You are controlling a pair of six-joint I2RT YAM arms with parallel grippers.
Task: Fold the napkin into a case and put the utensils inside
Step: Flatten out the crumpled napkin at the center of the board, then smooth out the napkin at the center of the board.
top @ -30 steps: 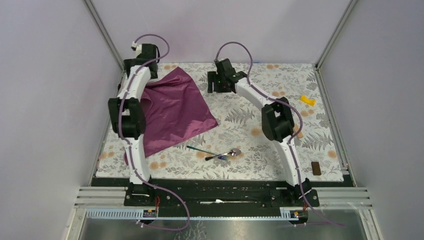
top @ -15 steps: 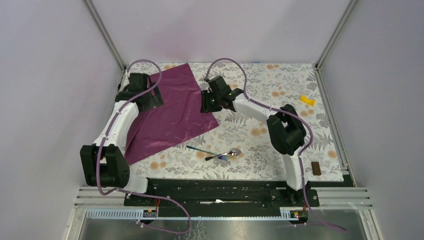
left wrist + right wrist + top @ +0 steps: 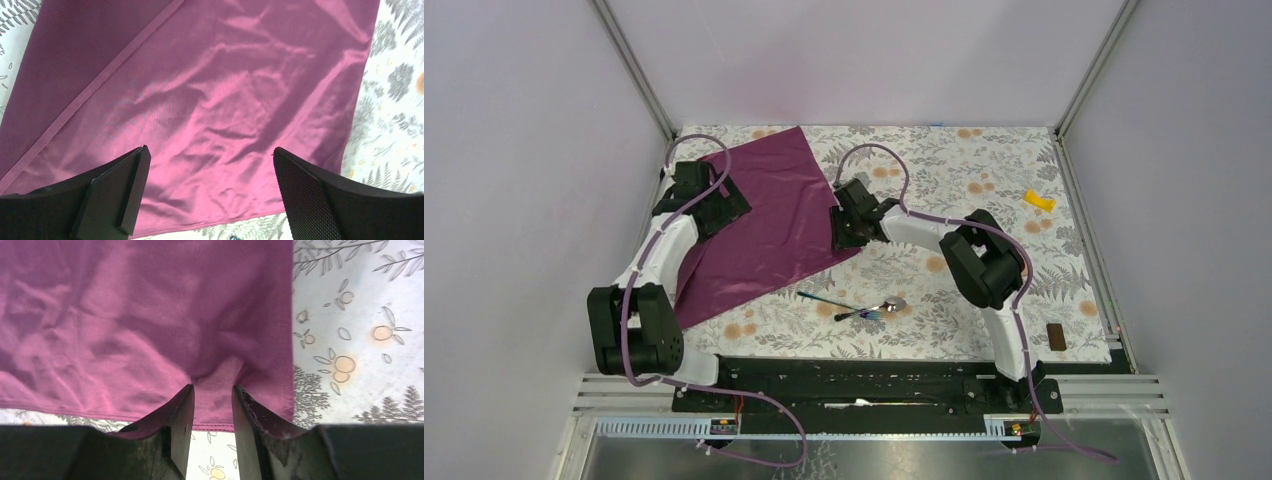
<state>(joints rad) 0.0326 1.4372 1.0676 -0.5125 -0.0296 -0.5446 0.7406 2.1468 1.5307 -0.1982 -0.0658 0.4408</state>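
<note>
— What are you losing from above?
— My left arm (image 3: 659,255) is covering the napkin (image 3: 774,210) along its left edge, and the utensils (image 3: 864,306) are showing too small for me to tell apart.
— And on the wrist cameras?
— The napkin is running off the top and left of both. My right gripper (image 3: 212,388) is straddling a pucker of cloth, and I'm not making out whether it's actually gripping.

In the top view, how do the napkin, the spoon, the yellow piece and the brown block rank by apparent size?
1. napkin
2. spoon
3. yellow piece and brown block: too alike to rank.
</note>
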